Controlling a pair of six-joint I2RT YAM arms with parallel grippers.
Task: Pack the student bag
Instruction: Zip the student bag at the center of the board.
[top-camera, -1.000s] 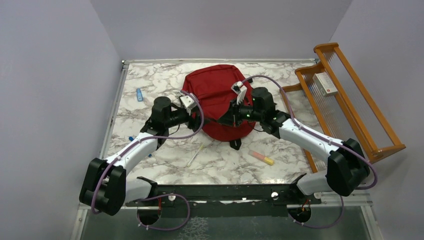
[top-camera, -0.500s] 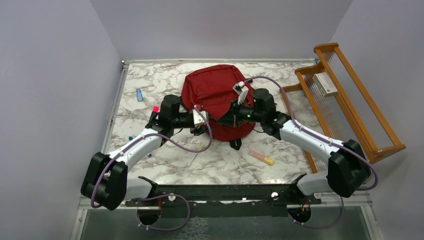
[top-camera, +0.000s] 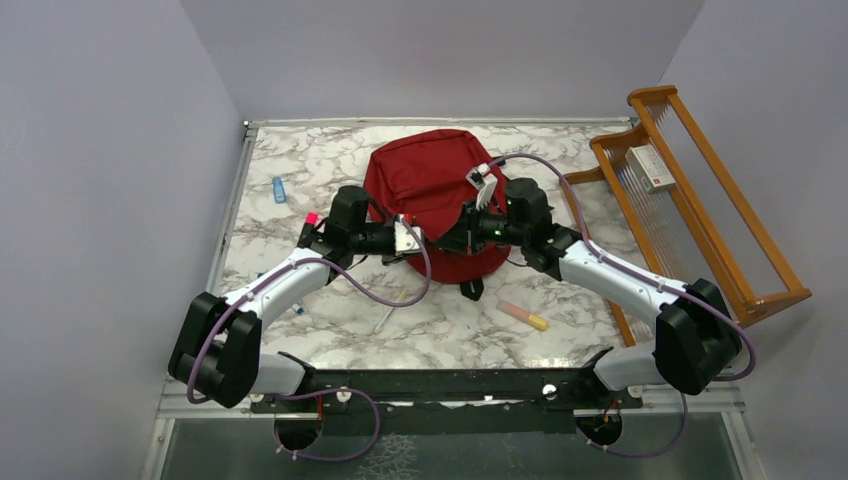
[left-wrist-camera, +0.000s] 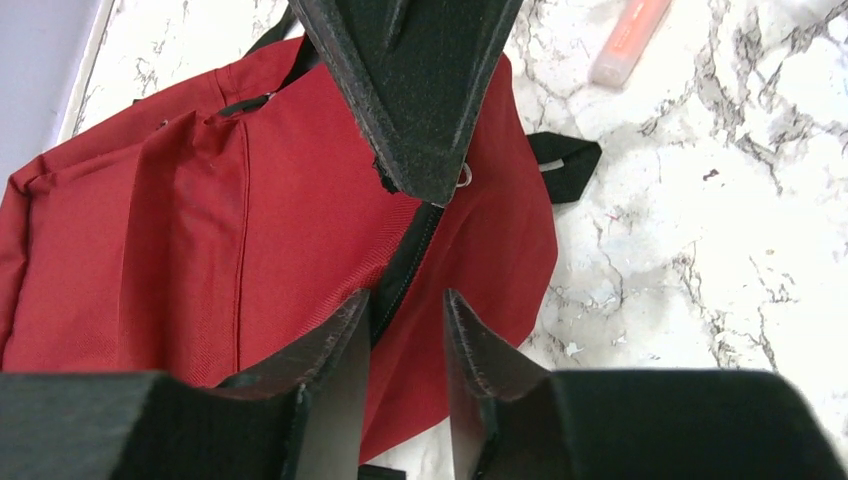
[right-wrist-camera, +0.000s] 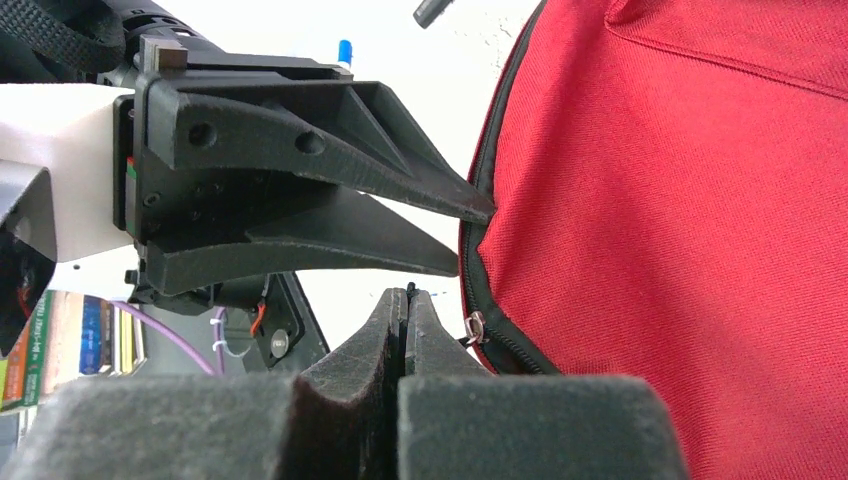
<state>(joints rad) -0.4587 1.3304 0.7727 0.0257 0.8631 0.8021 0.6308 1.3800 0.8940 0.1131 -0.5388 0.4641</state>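
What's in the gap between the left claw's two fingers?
A black zipper on the red backpack runs through that gap, as the left wrist view shows.

The large red student bag (left-wrist-camera: 200, 230) is matt woven cloth; its black zipper (left-wrist-camera: 410, 250) carries a small shiny metal ring (right-wrist-camera: 477, 325). The left claw (left-wrist-camera: 404, 300) and right claw (right-wrist-camera: 405, 297) are matt, grainy black plastic. The white marbled surface (top-camera: 330, 160) looks smooth; the orange slatted rack (top-camera: 700, 215) is wood.
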